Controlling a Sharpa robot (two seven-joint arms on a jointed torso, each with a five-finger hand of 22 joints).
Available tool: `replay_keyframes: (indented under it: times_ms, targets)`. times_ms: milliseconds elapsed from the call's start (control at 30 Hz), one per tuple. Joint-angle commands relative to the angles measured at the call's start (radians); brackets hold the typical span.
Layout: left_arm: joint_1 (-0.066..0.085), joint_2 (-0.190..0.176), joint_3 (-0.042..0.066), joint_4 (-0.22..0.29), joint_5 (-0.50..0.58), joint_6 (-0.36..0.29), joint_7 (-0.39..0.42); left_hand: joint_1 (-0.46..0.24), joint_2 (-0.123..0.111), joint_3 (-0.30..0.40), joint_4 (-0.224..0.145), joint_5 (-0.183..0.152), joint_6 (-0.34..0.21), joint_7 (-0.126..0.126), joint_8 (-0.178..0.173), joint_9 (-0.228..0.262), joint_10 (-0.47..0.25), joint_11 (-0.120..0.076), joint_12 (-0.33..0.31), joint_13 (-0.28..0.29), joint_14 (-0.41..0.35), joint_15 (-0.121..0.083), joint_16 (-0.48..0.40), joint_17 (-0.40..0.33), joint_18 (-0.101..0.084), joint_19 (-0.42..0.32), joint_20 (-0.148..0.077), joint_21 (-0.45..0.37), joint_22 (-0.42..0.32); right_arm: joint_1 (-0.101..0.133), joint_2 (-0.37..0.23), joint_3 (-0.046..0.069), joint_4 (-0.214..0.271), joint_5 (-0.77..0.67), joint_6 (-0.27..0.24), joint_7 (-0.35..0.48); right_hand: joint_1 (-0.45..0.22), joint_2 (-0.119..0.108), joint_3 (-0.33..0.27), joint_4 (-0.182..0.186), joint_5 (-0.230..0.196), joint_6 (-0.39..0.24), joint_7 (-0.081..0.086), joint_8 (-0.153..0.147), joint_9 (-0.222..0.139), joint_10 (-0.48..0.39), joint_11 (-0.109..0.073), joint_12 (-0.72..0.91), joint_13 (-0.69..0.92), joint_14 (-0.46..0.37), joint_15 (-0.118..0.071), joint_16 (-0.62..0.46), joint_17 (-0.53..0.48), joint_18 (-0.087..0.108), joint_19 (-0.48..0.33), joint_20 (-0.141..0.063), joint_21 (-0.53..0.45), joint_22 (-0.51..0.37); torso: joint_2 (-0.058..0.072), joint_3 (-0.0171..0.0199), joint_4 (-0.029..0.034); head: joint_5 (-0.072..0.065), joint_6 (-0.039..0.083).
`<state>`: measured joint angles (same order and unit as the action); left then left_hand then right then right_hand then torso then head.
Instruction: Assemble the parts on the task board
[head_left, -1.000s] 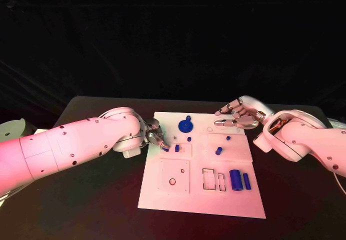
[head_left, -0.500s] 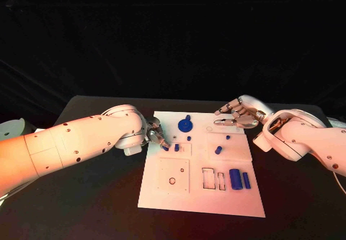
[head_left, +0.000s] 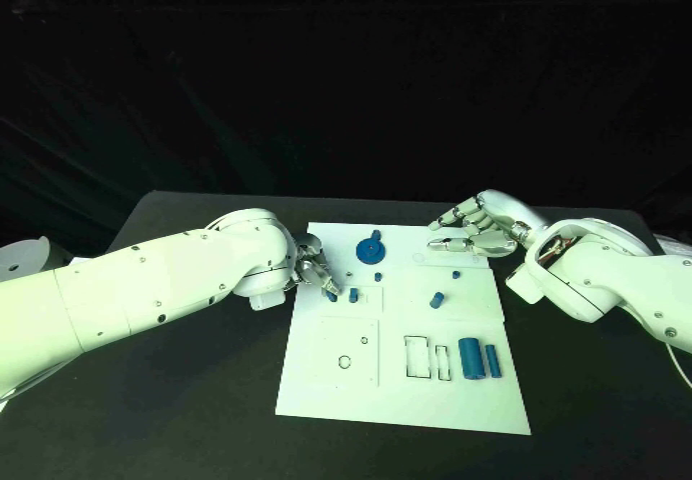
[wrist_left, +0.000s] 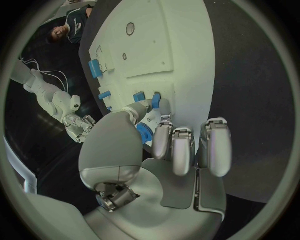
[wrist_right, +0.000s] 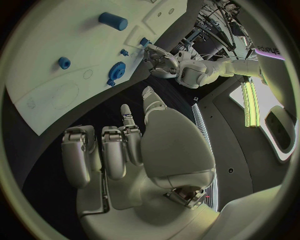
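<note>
**Risk: small peg slipping or jamming at the left edge of the task board**

The left hand (head_left: 309, 270) sits at the far-left part of the task board (head_left: 332, 390), fingers curled, thumb and a fingertip pinching a small blue peg (wrist_left: 155, 101) right at the board surface. A second blue peg (head_left: 353, 295) stands just to its right. The blue gear (head_left: 372, 249) stands farther back near the board's middle.

The right hand (head_left: 483, 228) hovers over the far-right corner, fingers loosely spread, holding nothing.

Probable faults:
- The pinch is shallow; a tilted peg could bind at its hole and not seat.
- If released before seating, the peg may roll off the left edge onto the black table (head_left: 173, 400).
- The curled fingers could knock the neighbouring peg.

Whether the peg is already in a hole cannot be told.

The blue cylinder (head_left: 469, 357) and blue bar (head_left: 493, 361) lie loose near the right edge.
</note>
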<state>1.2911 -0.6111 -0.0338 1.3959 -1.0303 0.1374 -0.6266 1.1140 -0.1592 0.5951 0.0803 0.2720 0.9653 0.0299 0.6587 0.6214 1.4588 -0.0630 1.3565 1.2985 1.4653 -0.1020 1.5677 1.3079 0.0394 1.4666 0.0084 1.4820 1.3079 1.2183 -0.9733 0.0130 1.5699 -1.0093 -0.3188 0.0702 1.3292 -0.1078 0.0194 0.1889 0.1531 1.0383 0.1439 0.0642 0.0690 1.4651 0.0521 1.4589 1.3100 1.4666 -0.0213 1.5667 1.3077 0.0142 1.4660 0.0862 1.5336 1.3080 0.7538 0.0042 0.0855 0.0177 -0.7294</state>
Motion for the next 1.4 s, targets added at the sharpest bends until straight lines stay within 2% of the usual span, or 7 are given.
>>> replay_keyframes:
  times_ms: [33,967,1167,1400]
  targets:
    - [-0.012,0.006,-0.010,-0.003,-0.020,0.037,-0.024,-0.012,0.000,-0.014,0.004,0.004,0.035,-0.028,0.006,0.000,0.009,0.000,0.005,0.004,0.105,-0.008,0.003,0.263,-0.012,0.059,-0.008,0.005,0.164,-0.001,0.000,0.000,0.002,-0.002,0.010,0.006,-0.002,0.010,-0.005,-0.001,0.006,-0.003,-0.005,0.004,0.002,0.052,0.003,-0.002,0.209,0.104,0.005,0.004,0.263,0.003,0.065,0.004,-0.004,0.192,0.000,0.0001,0.0003,-0.001,-0.001]
    - [-0.012,0.010,-0.009,-0.012,-0.048,0.062,-0.027,-0.077,-0.013,-0.100,0.043,0.005,0.056,-0.038,0.017,0.000,0.024,-0.009,0.029,0.036,0.105,-0.015,0.003,0.263,-0.015,0.066,-0.014,0.015,0.178,-0.001,0.001,0.000,0.001,0.000,0.010,0.007,-0.001,0.011,-0.005,-0.001,0.009,-0.004,-0.005,0.004,0.002,0.052,0.003,-0.003,0.209,0.104,0.005,0.004,0.263,0.004,0.065,0.003,-0.004,0.191,0.000,-0.0002,0.0004,0.000,-0.005]
    - [-0.012,0.009,-0.009,-0.014,-0.049,0.057,-0.027,-0.107,-0.022,-0.176,0.074,0.003,0.065,-0.039,0.020,-0.001,0.027,-0.010,0.033,0.042,0.105,-0.016,0.003,0.263,-0.017,0.069,-0.016,0.019,0.184,-0.001,0.001,0.000,0.000,0.001,0.010,0.008,-0.001,0.012,-0.007,-0.001,0.010,-0.004,-0.005,0.004,0.002,0.051,0.004,-0.004,0.208,0.104,0.005,0.004,0.263,0.004,0.064,0.003,-0.005,0.190,0.000,-0.0005,0.0002,-0.001,-0.004]
    - [-0.012,0.006,-0.008,-0.013,-0.050,0.039,-0.026,-0.116,-0.012,-0.259,0.104,0.002,0.068,-0.039,0.023,-0.002,0.029,-0.010,0.034,0.046,0.105,-0.016,0.003,0.263,-0.017,0.070,-0.016,0.021,0.187,-0.001,0.000,0.000,-0.001,0.001,0.009,0.009,-0.002,0.012,-0.007,-0.001,0.010,-0.004,-0.005,0.004,0.001,0.051,0.004,-0.004,0.208,0.104,0.005,0.004,0.263,0.004,0.065,0.003,-0.005,0.190,0.000,-0.0006,0.0001,-0.002,-0.003]
